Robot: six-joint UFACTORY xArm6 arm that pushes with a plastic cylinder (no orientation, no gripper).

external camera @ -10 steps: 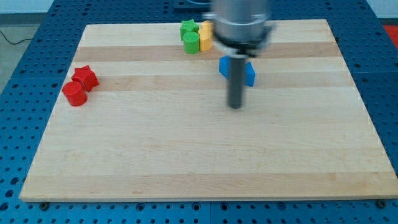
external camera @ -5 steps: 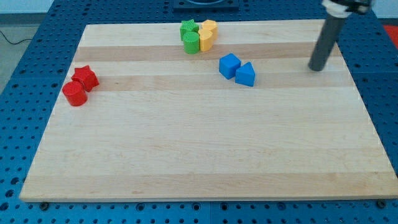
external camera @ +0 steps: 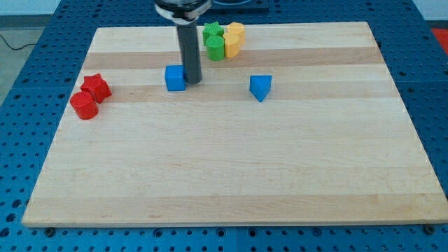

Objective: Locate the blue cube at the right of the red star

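The blue cube (external camera: 175, 78) sits on the wooden board, left of the middle, well to the right of the red star (external camera: 96, 87). My tip (external camera: 192, 80) stands right against the cube's right side. A red cylinder (external camera: 84, 106) touches the red star at its lower left, near the board's left edge. A blue triangular block (external camera: 260, 87) lies apart, to the right of my tip.
A green star (external camera: 211, 31), a green cylinder (external camera: 216, 48) and two yellow blocks (external camera: 233, 38) cluster at the board's top edge, just above and right of the rod. The wooden board (external camera: 231, 175) lies on a blue perforated table.
The rod swung from the view's right to the blue cube's right side. The cube has moved left, away from the blue triangular block, which has also shifted slightly left.
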